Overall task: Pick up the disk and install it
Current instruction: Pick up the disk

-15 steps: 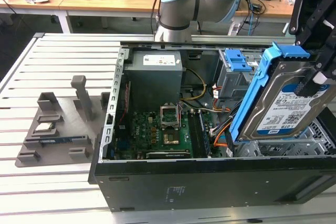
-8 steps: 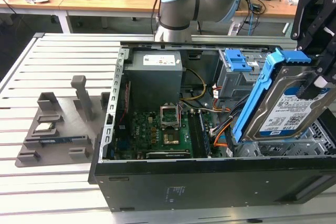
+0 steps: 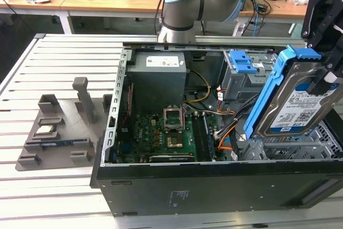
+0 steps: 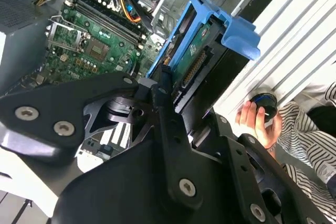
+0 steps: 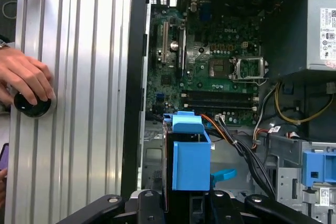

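The open computer case [image 3: 214,189] lies on the table [image 3: 69,52], with a parts holder [image 3: 53,138] just beside it at the exterior view's left. Inside the case, the motherboard [image 3: 161,132] covers the floor. The power supply [image 3: 159,76] is beyond it and the drive cage [image 3: 244,73] sits toward the exterior view's right. The disk [image 3: 300,105] hangs tilted above that end, clamped in the gripper [image 3: 325,80]. In the first wrist view a person's hand [image 5: 23,80] rests on a knob [image 5: 32,106] on the table.

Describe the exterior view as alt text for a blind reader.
The gripper holds the disk, in blue rails, tilted over the open computer case at the exterior view's right. A grey tray sits at the exterior view's left.
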Available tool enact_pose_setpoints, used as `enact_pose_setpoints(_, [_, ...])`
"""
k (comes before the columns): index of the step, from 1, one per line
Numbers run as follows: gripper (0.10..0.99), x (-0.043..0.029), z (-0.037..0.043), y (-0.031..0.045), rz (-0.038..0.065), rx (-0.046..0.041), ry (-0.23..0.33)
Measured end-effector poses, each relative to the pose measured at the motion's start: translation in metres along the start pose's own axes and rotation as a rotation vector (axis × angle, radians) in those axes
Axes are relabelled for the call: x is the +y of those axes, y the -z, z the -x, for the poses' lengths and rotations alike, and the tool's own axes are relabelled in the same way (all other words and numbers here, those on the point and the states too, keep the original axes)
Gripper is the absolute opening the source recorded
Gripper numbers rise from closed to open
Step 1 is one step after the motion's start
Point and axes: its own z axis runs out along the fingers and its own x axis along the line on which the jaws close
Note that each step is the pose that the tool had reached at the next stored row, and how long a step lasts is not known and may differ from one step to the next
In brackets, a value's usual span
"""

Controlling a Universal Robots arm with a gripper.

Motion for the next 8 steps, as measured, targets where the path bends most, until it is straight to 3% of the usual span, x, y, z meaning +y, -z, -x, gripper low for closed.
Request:
enact_pose_setpoints(2, [0.349,-0.0082,0.0074,-0.0027,0.004,0.0065,0.0])
enact_pose_setpoints(8, [0.349,-0.0206,0.0166,-0.0088,0.01,0.0128,-0.001])
